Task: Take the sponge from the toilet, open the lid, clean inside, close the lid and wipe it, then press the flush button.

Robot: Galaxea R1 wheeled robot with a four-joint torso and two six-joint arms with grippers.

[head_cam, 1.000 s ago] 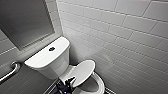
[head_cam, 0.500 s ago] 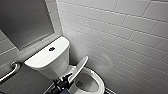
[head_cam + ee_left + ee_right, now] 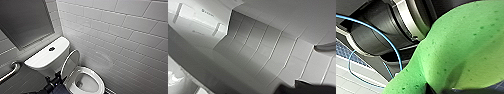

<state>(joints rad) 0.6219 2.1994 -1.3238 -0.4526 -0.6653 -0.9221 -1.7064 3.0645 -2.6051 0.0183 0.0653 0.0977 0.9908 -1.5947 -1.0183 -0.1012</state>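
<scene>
The white lid [image 3: 70,63] stands raised and leans back toward the tank [image 3: 45,60]. Below it the seat ring and bowl [image 3: 88,82] lie uncovered. The small dark flush button [image 3: 51,49] sits in the middle of the tank top. One of my dark arms [image 3: 52,86] reaches in low beside the lid's hinge end, at the picture's lower edge. The bright green sponge [image 3: 466,50] shows very close in the right wrist view, pinched in the middle, with my right gripper shut on it. The left wrist view faces grey wall tiles [image 3: 273,50], with nothing seen in that gripper.
A white tiled wall [image 3: 120,37] runs close along the right of the toilet. A large mirror [image 3: 22,22] hangs above the tank, and a metal grab bar [image 3: 10,71] is fixed to the wall on the left. A blue cable [image 3: 393,47] loops past the sponge.
The lid has swung up from a lower tilt to near upright against the tank. The dark arm stays beside the lid's base.
</scene>
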